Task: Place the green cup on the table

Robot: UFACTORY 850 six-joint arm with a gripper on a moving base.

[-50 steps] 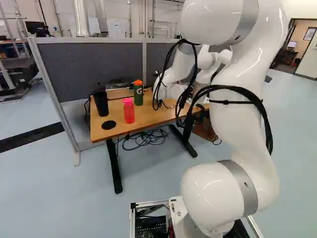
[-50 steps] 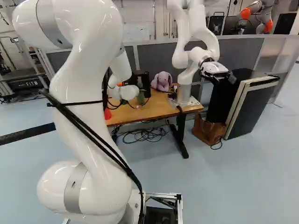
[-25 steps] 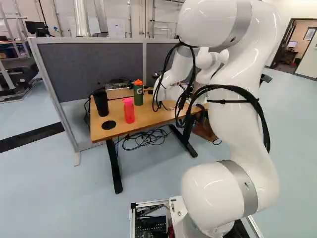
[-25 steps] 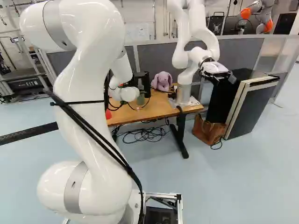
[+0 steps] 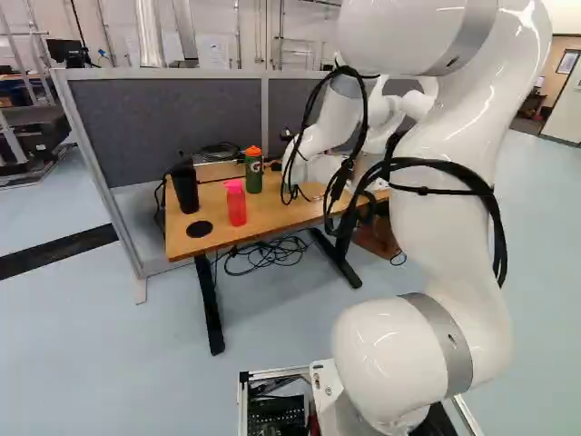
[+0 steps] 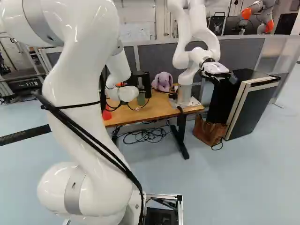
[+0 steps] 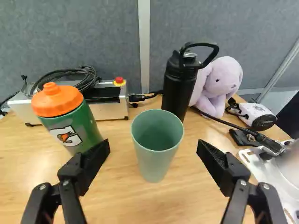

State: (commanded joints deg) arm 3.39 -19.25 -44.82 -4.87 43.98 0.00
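Observation:
The pale green cup [image 7: 155, 144] stands upright on the wooden table [image 7: 126, 200], its mouth facing up. In the wrist view my gripper [image 7: 153, 147] is open, one black finger to each side of the cup with a gap between cup and finger on both sides. The cup also shows just beside my arm's wrist in the right base view, as a green shape [image 6: 141, 99]. The arm's own links hide the gripper in both base views.
A green bottle with orange lid [image 7: 77, 119] stands close beside one finger. Behind the cup are a black bottle [image 7: 180, 86], a plush rabbit [image 7: 219, 84] and a control box [image 7: 107, 100]. Another robot [image 6: 185, 70] and a pink bottle [image 5: 236, 204] are at the table.
The upper arm links have shifted right in the left base view and left in the right base view, swelling back toward the cameras. The base has stayed put.

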